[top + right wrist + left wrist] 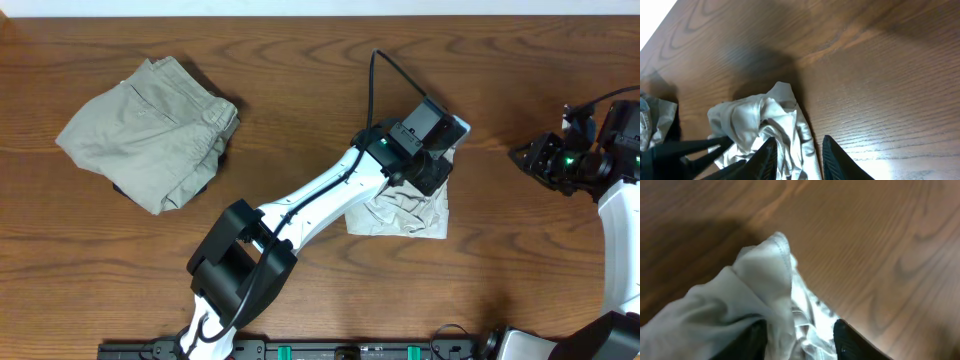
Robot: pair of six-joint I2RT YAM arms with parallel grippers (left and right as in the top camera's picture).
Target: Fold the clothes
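The pale off-white T-shirt lies bunched in a small crumpled heap on the wooden table, right of centre. My left gripper is at the heap's upper right corner. In the left wrist view its fingers stand apart, with T-shirt fabric lying between them and behind the left finger. My right gripper is to the right of the heap and apart from it. In the right wrist view it is open, pointing toward the T-shirt, with bare table under its fingers.
Darker khaki-olive trousers lie loosely folded at the far left of the table. My left arm stretches diagonally from the front edge to the heap. The table's back edge runs along the top of the overhead view.
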